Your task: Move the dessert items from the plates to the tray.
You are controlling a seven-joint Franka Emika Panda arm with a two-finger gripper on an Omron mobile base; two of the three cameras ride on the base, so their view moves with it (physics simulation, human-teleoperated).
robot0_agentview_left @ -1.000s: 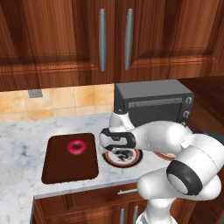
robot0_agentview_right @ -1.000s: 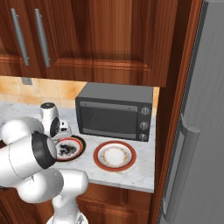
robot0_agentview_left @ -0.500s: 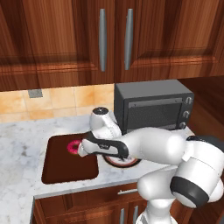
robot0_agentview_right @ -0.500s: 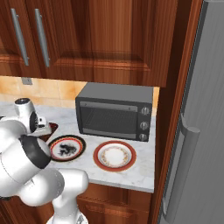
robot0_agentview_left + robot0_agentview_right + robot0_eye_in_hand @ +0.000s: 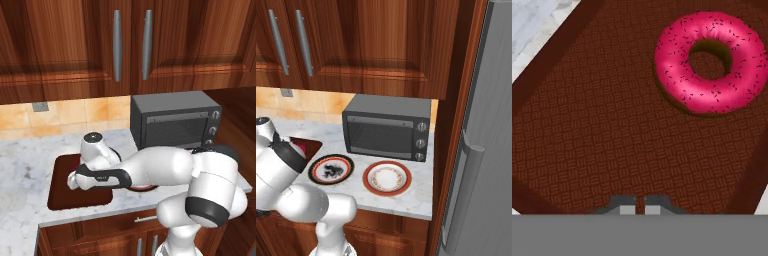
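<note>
Partly hidden tray [image 5: 65,197]; fingers [image 5: 635,203] barely visible.

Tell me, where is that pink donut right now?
The pink donut lies flat on the dark brown tray, toward the upper right of the hand view, beyond the gripper.

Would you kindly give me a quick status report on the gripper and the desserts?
Gripper over the tray, fingertips together, nothing seen between them. Pink donut lying on tray. Both plates look bare. Nothing in the way.
</note>
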